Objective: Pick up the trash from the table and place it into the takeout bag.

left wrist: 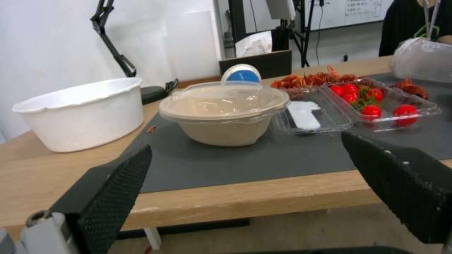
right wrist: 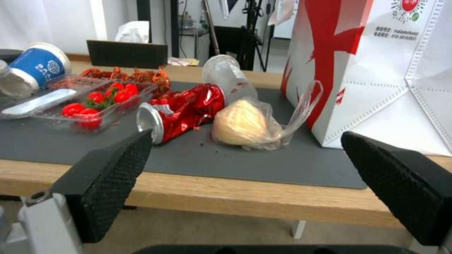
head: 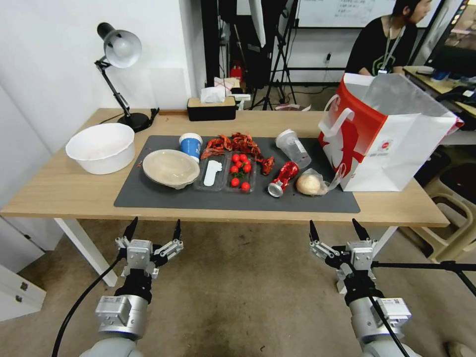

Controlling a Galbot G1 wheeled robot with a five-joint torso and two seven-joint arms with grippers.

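Observation:
On the dark mat of the table (head: 59, 191) lies the trash: a beige bowl (head: 171, 167) (left wrist: 224, 111), a blue-and-white paper cup (head: 191, 145), a crushed red can (head: 283, 178) (right wrist: 181, 112), a wrapped bun (head: 310, 184) (right wrist: 245, 125) and a clear lidded cup (head: 293, 148) on its side. The takeout bag (head: 391, 136) (right wrist: 376, 70) stands open at the mat's right end. My left gripper (head: 153, 230) and right gripper (head: 336, 230) hang open in front of the table's near edge, above tabletop level, holding nothing.
A white tub (head: 101, 148) sits left of the mat. Clear trays with cherry tomatoes (head: 240, 171) and red crayfish shells (head: 238, 144) lie mid-mat. A black desk lamp (head: 119, 74) and black tissue box (head: 211, 106) stand along the far edge.

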